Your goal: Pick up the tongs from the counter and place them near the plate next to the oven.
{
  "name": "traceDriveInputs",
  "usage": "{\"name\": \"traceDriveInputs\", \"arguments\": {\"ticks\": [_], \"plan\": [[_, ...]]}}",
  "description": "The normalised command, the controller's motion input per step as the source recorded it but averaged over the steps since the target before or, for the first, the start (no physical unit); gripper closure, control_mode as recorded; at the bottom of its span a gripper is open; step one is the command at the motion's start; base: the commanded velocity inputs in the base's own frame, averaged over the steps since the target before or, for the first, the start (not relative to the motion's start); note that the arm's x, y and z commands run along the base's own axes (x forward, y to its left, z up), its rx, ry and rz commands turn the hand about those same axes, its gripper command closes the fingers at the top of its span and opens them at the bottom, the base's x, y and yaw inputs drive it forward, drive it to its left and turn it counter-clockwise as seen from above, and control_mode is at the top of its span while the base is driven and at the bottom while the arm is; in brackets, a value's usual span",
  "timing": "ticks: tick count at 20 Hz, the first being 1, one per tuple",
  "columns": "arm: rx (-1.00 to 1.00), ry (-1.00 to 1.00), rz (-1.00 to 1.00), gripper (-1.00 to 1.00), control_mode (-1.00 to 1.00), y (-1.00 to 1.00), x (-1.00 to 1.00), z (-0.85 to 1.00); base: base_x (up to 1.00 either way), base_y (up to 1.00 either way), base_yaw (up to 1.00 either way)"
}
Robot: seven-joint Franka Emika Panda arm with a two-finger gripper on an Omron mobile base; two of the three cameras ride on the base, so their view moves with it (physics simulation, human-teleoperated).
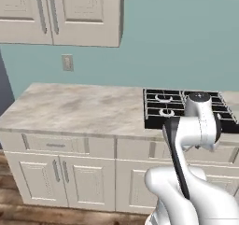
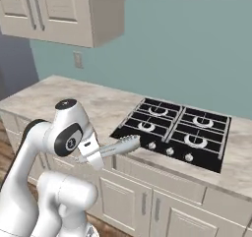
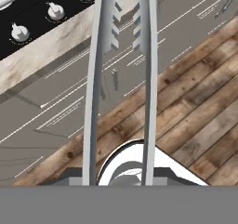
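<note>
A pale teal wall (image 1: 177,42) ran behind a beige marble-look table (image 1: 79,107) on cream cabinets with slim handles (image 1: 56,170). A black four-burner gas hob (image 2: 174,130) sat set into its right part, knobs along the near edge. Cream upper cabinets (image 1: 60,14) hung at the far left above a wall socket (image 1: 67,62). The floor was brown wooden planks (image 3: 195,102).
</note>
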Motion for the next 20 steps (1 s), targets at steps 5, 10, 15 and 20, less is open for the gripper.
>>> {"name": "traceDriveInputs", "arguments": {"ticks": [5, 10, 15, 20], "plan": [[0.00, 0.00, 0.00, 1.00, 1.00, 0.00, 0.00, 0.00, 0.09, -0.79, -0.33], [0.00, 0.00, 0.00, 1.00, 1.00, 0.00, 0.00, 0.00, 0.19, -0.77, -0.32], [0.00, 0.00, 0.00, 1.00, 1.00, 0.00, 0.00, 0.00, 0.26, -0.71, -0.32], [0.00, 0.00, 0.00, 1.00, 1.00, 0.00, 0.00, 0.00, 0.26, -0.68, -0.32]]}}
